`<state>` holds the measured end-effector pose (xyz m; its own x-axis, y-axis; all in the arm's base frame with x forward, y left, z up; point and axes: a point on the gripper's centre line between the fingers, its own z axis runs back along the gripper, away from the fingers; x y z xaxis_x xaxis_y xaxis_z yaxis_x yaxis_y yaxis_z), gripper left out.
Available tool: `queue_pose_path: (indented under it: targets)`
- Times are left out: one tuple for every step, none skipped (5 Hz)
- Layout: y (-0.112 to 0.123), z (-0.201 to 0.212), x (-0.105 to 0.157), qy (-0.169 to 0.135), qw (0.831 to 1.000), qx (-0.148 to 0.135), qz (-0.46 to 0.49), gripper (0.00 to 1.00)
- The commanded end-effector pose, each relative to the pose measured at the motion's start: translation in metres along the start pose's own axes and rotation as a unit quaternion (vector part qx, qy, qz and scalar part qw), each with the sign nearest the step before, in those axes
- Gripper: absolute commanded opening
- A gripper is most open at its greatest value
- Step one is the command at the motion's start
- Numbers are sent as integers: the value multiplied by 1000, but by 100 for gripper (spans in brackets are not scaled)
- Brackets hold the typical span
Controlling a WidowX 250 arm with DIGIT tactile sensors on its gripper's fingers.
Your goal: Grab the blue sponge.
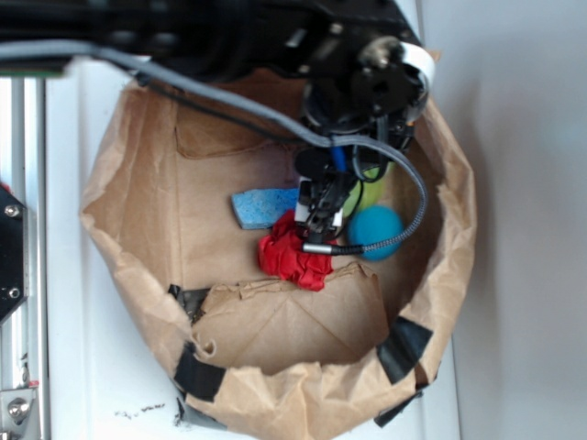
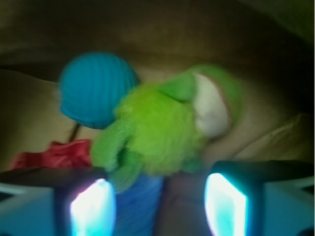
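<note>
The blue sponge (image 1: 261, 206) is a light-blue block lying on the floor of a brown paper bag (image 1: 138, 238); the arm covers its right end. My gripper (image 1: 316, 215) hangs over that end. In the wrist view, my gripper (image 2: 157, 206) is open, and a blurred blue strip of the sponge (image 2: 140, 206) lies between the fingers, close to the left finger (image 2: 93, 209). The jaws stand well apart and are not pressing on it.
A red cloth wad (image 1: 293, 257) (image 2: 54, 155) lies just beside the gripper. A teal ball (image 1: 374, 229) (image 2: 96, 88) and a green plush toy (image 1: 362, 192) (image 2: 162, 132) sit just beyond the fingers. The bag's crumpled walls ring everything.
</note>
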<state>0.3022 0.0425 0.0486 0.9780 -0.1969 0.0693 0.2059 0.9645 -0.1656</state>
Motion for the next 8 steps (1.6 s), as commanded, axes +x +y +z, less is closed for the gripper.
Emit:
queue_pose_path:
  targets:
    - [-1, 41, 3, -26, 998, -41, -50, 100]
    - [-8, 62, -6, -26, 995, -67, -62, 100]
    - [-11, 72, -9, -14, 994, -82, -71, 100]
    - [-5, 57, -20, -8, 993, -67, -96, 100]
    - [-10, 43, -39, -16, 992, -50, -110, 100]
    - [-13, 26, -53, -30, 992, -26, -121, 100]
    - [-14, 13, -54, -39, 992, -10, -119, 100]
    - [-20, 6, -37, -44, 995, -2, -91, 100]
